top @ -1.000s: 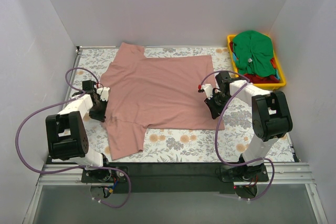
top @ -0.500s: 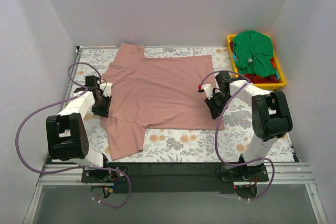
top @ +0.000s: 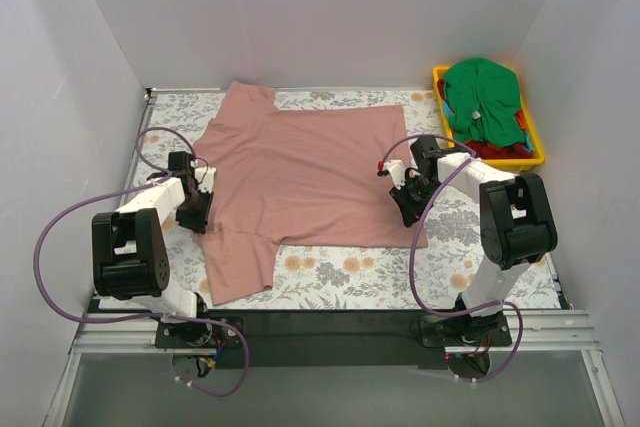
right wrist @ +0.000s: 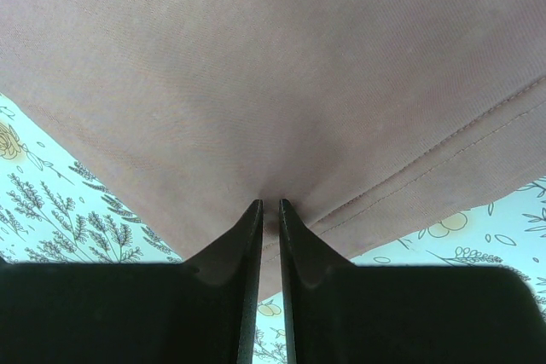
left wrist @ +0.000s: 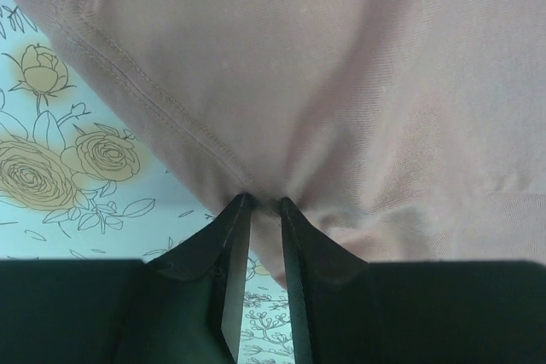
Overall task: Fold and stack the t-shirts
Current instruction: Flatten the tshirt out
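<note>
Seeing dusty pink t-shirt [top: 300, 167] spread flat on floral-covered bench [top: 350, 272], centre of top view. Both sleeves toward frame left, one at upper left, one at lower left. Straight hem down frame right. Mostly smooth, slight puckers near left edge. Left jaws low at shirt's left edge, just above lower sleeve. In left wrist view nearly closed, only a thin slit between fingertips [left wrist: 232, 236], small tuck of pink cloth pinched in it right beside a stitched seam. Floral cover showing at left of that seam. Right jaws low at shirt's right edge, toward lower right corner. In right wrist view pressed almost together too, fingertips [right wrist: 249, 236] gripping a fold of pink cloth just inside the stitched hem, floral cover showing at both lower corners of frame. Cannot tell from either view how far cloth is lifted off bench at the pinch points. Further out: yellow bin [top: 535, 142] at upper right of top view, apart from pink shirt. Bright green t-shirt [top: 482, 92] heaped in it, red cloth [top: 495, 150] poking out under green at bin's lower end. Purple cables [top: 60, 247] looping off both arms, widest at frame left.
</note>
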You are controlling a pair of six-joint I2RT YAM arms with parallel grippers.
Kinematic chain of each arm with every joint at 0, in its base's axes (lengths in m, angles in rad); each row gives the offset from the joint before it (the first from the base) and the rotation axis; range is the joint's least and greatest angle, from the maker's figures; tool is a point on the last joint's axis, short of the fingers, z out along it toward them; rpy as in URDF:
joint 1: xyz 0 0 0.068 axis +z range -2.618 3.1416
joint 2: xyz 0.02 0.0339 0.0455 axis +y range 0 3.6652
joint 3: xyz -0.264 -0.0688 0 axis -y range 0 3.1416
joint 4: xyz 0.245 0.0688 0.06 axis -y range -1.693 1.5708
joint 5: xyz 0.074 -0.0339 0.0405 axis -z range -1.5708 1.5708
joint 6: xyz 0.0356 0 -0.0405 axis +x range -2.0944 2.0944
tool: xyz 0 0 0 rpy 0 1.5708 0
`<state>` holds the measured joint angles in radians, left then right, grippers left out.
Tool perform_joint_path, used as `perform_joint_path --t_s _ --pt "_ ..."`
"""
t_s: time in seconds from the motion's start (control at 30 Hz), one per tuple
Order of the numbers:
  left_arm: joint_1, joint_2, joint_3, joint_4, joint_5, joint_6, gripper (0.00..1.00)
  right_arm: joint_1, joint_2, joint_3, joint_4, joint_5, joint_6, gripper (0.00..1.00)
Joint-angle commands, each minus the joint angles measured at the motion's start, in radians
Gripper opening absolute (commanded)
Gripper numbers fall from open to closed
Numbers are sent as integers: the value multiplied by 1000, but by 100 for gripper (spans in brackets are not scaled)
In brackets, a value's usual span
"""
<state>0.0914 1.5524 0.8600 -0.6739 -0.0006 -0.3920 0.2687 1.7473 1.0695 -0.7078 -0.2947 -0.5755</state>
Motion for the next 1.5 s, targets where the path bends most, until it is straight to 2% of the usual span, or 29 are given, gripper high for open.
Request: perform_joint_path --t_s 0.0,0.07,0.2,0.5,0.77,0.97,1.0,1.1,1.23,1.33,1.47 --pt "-4 8 -22 39 -42 -4 17 3 40 -49 -5 6 -11 20" --pt "-4 2 -24 40 -41 -5 14 3 41 -51 -2 9 -12 19" --pt "-4 -11 -12 27 -49 -8 0 1 46 -54 1 14 -14 19" --pt "11 -80 22 -24 -102 16 0 3 47 -65 13 38 -12 19" --pt "90 -98 1 -16 -110 62 0 1 50 -80 27 69 -7 18" --pt "122 -95 -13 -10 -87 76 17 3 41 -72 7 52 -7 18" --pt "123 -98 -13 -13 -85 77 22 1 34 -68 2 34 -7 19" --pt "131 -118 -3 -33 -44 84 27 6 1 -57 -41 -38 -27 25" --pt "130 -169 77 -87 73 82 28 10 -86 6 -119 -147 -43 39" --pt "131 -175 141 -116 146 81 29 9 -147 58 -153 -150 -26 41" --pt "128 -117 204 -118 240 64 29 9 -175 61 -166 -107 -11 35"
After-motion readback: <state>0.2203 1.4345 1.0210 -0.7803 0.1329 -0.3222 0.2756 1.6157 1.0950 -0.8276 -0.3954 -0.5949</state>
